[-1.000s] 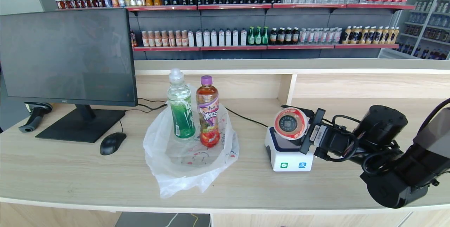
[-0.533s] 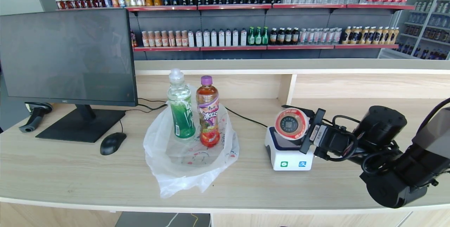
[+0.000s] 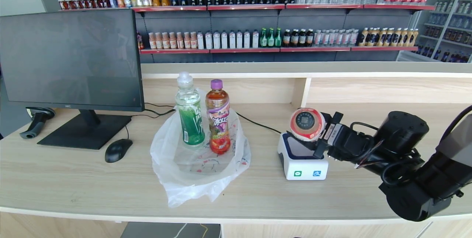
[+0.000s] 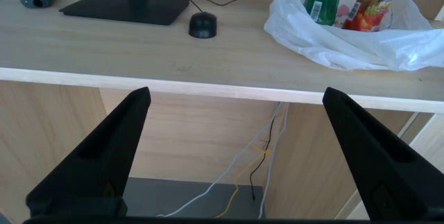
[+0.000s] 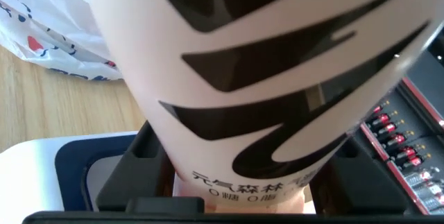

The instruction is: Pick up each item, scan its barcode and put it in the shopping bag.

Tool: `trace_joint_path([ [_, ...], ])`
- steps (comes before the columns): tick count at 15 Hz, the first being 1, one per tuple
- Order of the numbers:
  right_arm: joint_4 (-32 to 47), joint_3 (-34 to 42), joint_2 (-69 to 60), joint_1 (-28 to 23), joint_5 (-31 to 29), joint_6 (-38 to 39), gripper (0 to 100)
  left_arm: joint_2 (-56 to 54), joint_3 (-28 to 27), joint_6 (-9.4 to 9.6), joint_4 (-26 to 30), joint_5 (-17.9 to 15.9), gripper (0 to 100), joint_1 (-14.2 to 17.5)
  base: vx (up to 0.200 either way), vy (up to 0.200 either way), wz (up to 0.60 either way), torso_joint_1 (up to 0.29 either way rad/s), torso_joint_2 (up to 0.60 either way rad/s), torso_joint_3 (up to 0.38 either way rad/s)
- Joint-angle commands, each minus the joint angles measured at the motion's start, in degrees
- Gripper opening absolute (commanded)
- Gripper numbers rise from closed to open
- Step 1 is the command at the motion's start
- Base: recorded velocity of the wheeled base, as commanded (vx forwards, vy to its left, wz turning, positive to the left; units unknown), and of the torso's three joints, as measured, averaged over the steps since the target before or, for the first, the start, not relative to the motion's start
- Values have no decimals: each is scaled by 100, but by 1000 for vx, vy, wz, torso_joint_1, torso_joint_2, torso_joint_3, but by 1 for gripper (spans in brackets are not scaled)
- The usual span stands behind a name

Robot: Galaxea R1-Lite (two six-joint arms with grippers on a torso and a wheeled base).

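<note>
My right gripper (image 3: 324, 135) is shut on a white bottle (image 3: 306, 123) with black stripes (image 5: 263, 78), held sideways just above the white scanner box (image 3: 304, 170). The bottle's red-ringed round end faces the head camera. A clear plastic shopping bag (image 3: 199, 171) lies open at the middle of the counter. A green-labelled bottle (image 3: 190, 120) and an orange drink bottle (image 3: 218, 120) stand upright in it. My left gripper (image 4: 236, 148) hangs open below the counter's front edge, with nothing between its fingers (image 4: 104, 154).
A monitor (image 3: 70, 57) on a black stand, a mouse (image 3: 118, 150) and a handheld scanner (image 3: 35, 123) occupy the counter's left part. A cable runs behind the bag towards the scanner box. A raised wooden ledge closes the back; drink shelves lie beyond.
My right gripper has lifted the striped bottle slightly and turned it above the scanner box. The bag, its two bottles and the left arm have kept still.
</note>
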Motion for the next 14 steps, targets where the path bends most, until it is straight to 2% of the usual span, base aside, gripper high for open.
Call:
trace_joint_path([
  [1, -14, -66, -228, 279, -318, 301, 0, -2, 0, 2, 0, -1, 100, 0, 0, 0, 0, 0, 0, 0],
  [3, -14, -197, -395, 525, -731, 644, 0, -2, 0, 2, 0, -1, 100, 0, 0, 0, 0, 0, 0, 0],
  [7, -14, -57, -773, 569, -1399, 1391, 0, -2, 0, 2, 0, -1, 100, 0, 0, 0, 0, 0, 0, 0],
  [10, -14, -74, -1090, 736, -2181, 2050, 0, -2, 0, 11, 9, -1, 100, 0, 0, 0, 0, 0, 0, 0],
  [11, -14, -74, -1213, 911, -2612, 2454, 0, -2, 0, 2, 9, -1, 100, 0, 0, 0, 0, 0, 0, 0],
  [12, -14, -74, -1397, 1149, -3394, 3184, 0, -2, 0, 2, 0, -1, 100, 0, 0, 0, 0, 0, 0, 0],
  [13, -14, -74, -1433, 1201, -3728, 3553, 0, -2, 0, 2, 9, -1, 100, 0, 0, 0, 0, 0, 0, 0],
  [14, -14, -118, -1433, 1201, -3798, 3808, 0, -2, 0, 2, 9, -1, 100, 0, 0, 0, 0, 0, 0, 0],
])
